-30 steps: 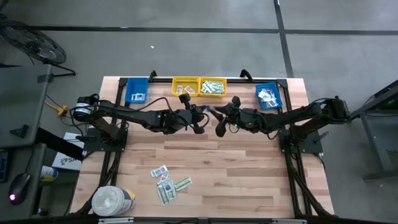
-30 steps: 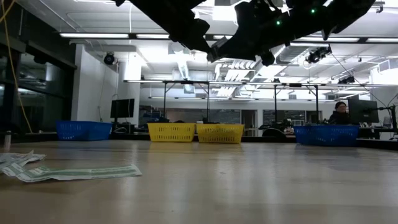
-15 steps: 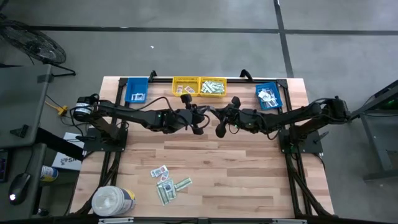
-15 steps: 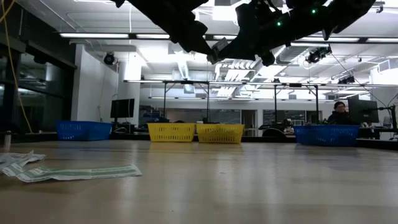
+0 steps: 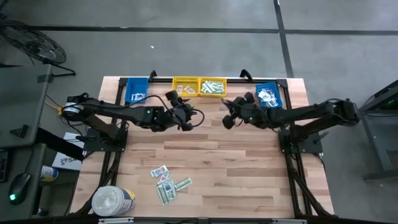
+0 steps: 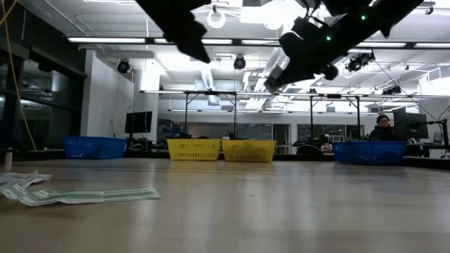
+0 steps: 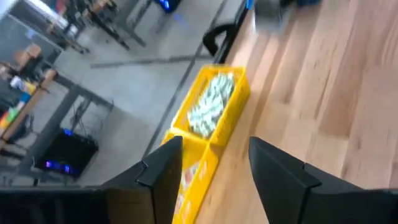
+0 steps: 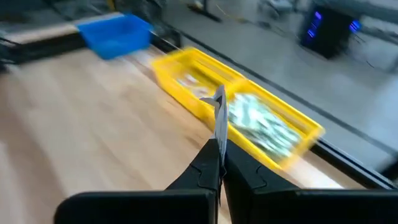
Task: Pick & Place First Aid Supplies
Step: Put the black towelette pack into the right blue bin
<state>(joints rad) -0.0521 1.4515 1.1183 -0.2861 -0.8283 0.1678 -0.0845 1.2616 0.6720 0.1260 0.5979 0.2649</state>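
High view: left gripper raised over the counter, just in front of the yellow bins at the far edge. Right gripper near it, in front of the gap between the yellow bins and the right blue bin. Loose pile of first aid packets lying flat near the front edge, well apart from both grippers, beside the white tub at the front left corner. More packets inside the yellow bins and both blue bins, the left blue bin included.

Low view: both arms dark overhead, high above the wood. Long pale strip and a few packets flat on the counter at left. Bins in a row along the far edge.

Left wrist view: fingers part open, empty, with the yellow bin of pale green strips showing between them.

Right wrist view: fingers pressed together, pinching a thin packet seen edge-on, standing up from the tips, yellow bins beyond.
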